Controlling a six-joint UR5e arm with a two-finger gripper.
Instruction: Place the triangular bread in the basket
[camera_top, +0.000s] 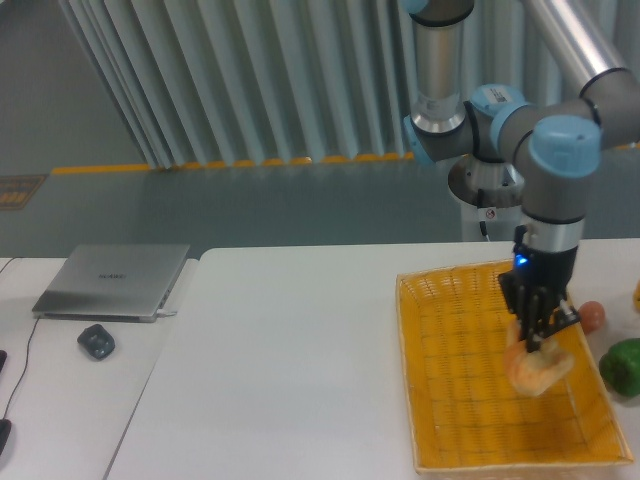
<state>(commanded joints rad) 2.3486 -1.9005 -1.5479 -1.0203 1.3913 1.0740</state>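
The basket (455, 400) is a bright yellow-orange woven tray on the right half of the white table. My gripper (540, 342) hangs over the basket's right part, pointing down, and is shut on the triangular bread (537, 368), a golden-brown roll with paler tan patches. The bread hangs well above the basket floor, higher than the rim and clear of the weave.
A small round reddish-orange fruit (593, 316) and a green pepper (622, 366) lie on the table right of the basket. A closed grey laptop (113, 280) and a dark mouse (96, 342) sit at the far left. The arm's base (495, 190) stands behind the table.
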